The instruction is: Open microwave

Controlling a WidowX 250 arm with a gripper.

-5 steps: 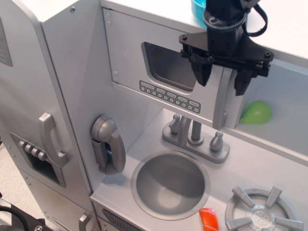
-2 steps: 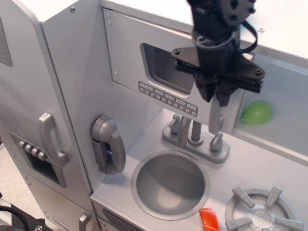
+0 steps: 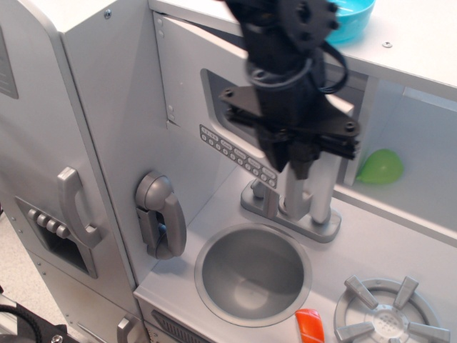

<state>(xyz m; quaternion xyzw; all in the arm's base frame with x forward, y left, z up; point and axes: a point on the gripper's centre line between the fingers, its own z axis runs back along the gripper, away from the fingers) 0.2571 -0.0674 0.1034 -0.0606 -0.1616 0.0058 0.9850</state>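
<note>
We are seeing the microwave, in the upper part of the toy kitchen above the sink, with its door now swinging outward on the left hinges, more open than a second ago. Our hand is clamped on the vertical handle and has been pulling it leftward, uncovering the inside of the microwave, so the opening is going well.

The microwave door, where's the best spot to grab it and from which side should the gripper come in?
Grip the vertical bar handle at the free edge of the microwave door, opposite the hinges. It stands off the door panel, so fingers can probably straddle it from the front. The gripper already sits at that handle, though whether it is clamped is unclear.
</note>
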